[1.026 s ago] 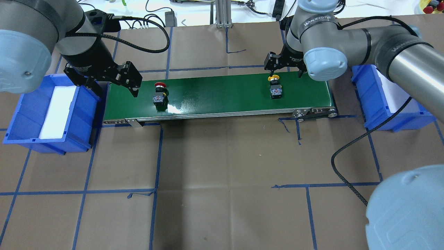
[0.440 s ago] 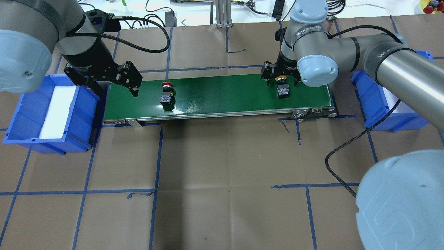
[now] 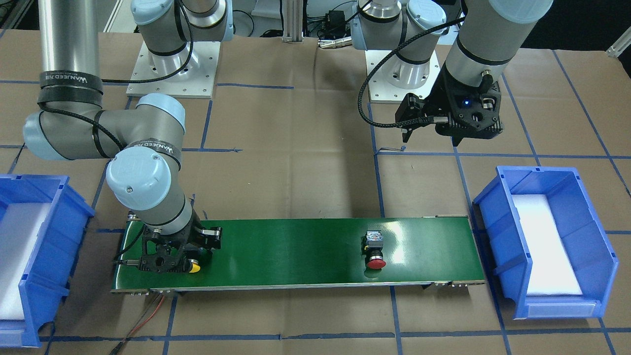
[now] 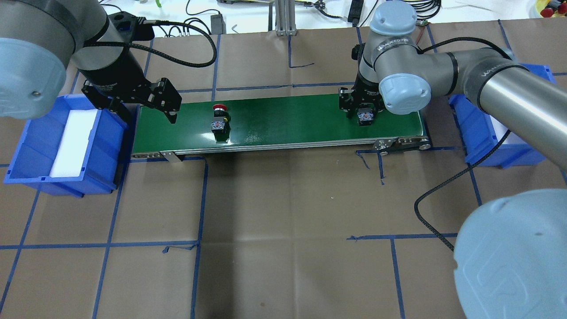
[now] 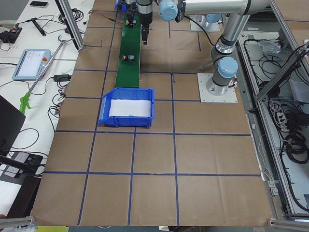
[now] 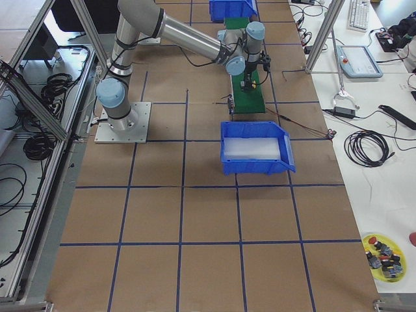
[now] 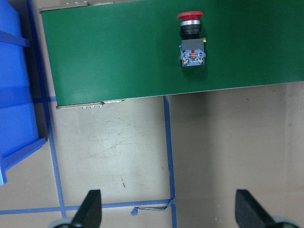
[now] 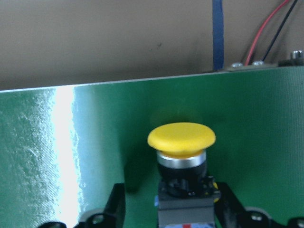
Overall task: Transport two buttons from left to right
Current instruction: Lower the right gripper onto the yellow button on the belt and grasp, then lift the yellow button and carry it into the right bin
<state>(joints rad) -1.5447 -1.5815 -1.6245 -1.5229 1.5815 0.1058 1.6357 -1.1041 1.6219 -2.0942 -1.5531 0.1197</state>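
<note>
The yellow button [image 4: 365, 117] lies on its side near the right end of the green conveyor belt [image 4: 288, 119]. My right gripper [image 4: 364, 109] is down over it, jaws open on either side of its body. In the right wrist view the yellow cap [image 8: 181, 138] is dead ahead, with a finger [image 8: 118, 204] left of the body and a small gap between them. The red button [image 4: 219, 119] lies on the belt's left part, and shows in the left wrist view [image 7: 192, 40]. My left gripper [image 4: 148, 113] is open and empty, above the belt's left end.
A blue bin [image 4: 26, 146] with a white liner stands off the belt's left end. A second blue bin [image 4: 483, 146] stands off its right end, partly behind my right arm. Brown paper with blue tape lines covers the table [image 4: 283, 230].
Both buttons have ridden the belt to the right. My right gripper has followed the yellow button and come down around it. The left arm has not moved.
</note>
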